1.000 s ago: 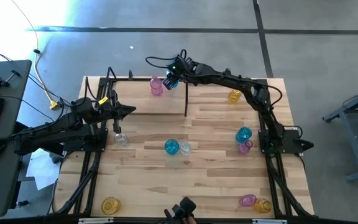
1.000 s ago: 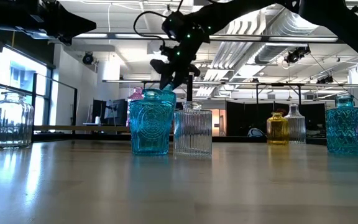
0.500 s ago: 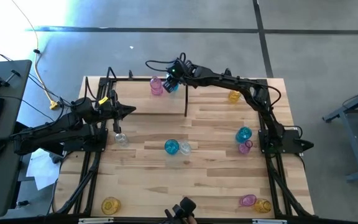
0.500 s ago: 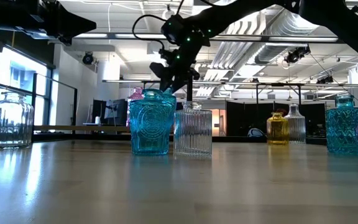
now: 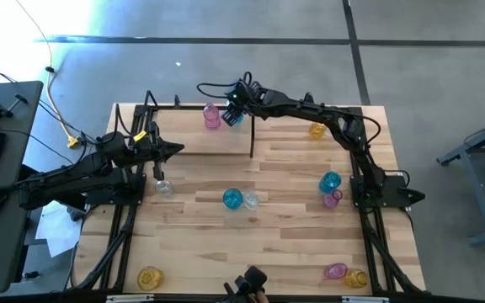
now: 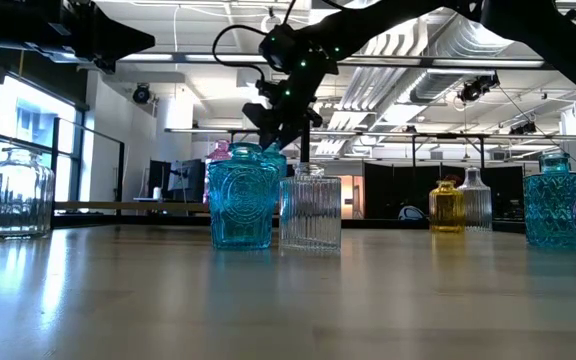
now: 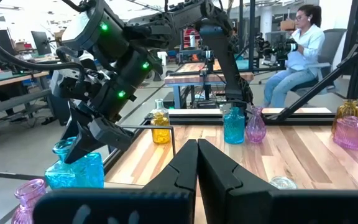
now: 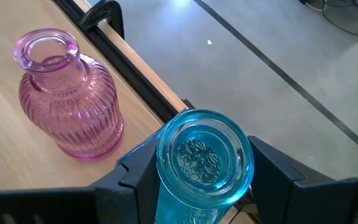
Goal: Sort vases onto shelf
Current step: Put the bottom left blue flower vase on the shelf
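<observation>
Right now the right gripper's two dark fingers are clasping a teal-blue vase between them, one on each side of its neck, mouth facing the wrist camera. Just beside it a ribbed pink vase is standing upright on the pale wood next to the shelf's black rod. From above, that gripper is hovering at the table's far edge, near the upright divider. The left gripper is waiting over the table's left side with fingers pressed together on nothing. Other vases are sitting scattered across the table, well apart from the shelf.
</observation>
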You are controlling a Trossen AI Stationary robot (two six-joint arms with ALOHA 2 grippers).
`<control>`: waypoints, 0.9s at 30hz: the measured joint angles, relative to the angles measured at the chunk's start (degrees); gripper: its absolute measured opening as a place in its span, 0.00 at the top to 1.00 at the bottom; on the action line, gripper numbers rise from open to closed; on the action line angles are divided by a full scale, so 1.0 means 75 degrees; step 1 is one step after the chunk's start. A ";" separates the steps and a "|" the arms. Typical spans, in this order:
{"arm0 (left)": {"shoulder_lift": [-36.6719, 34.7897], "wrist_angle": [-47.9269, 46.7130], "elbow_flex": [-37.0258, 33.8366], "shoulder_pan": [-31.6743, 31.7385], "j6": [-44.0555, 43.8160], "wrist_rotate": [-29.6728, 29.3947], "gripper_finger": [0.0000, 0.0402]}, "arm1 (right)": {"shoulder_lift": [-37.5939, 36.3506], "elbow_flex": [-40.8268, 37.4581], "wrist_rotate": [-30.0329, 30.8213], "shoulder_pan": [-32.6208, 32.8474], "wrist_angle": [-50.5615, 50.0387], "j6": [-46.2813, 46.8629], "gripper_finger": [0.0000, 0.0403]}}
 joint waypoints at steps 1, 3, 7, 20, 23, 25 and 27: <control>0.0000 0.0000 0.0000 0.0003 0.0000 0.0000 1.00 | 0.0000 0.0000 0.0001 0.0000 -0.0003 0.0006 0.58; 0.0000 0.0000 0.0000 0.0002 0.0000 -0.0002 1.00 | 0.0000 0.0000 0.0030 0.0000 -0.0013 0.0021 0.58; 0.0000 0.0000 0.0000 0.0000 -0.0003 0.0000 1.00 | 0.0113 0.0003 0.0075 0.0000 0.0006 0.0065 0.58; 0.0000 0.0000 0.0000 0.0000 -0.0058 -0.0003 1.00 | 0.0160 0.0023 0.0174 0.0072 0.0052 0.0007 0.58; 0.0000 0.0000 0.0000 0.0000 -0.0061 -0.0003 1.00 | 0.0152 0.0026 0.0072 0.0070 0.0010 0.0012 0.56; 0.0000 -0.0001 0.0000 0.0000 -0.0059 -0.0003 1.00 | 0.0149 0.0026 0.0053 0.0068 -0.0010 0.0064 0.56; 0.0000 0.0000 -0.0002 0.0001 -0.0062 -0.0003 1.00 | 0.0146 0.0026 0.0053 0.0070 -0.0035 0.0067 0.57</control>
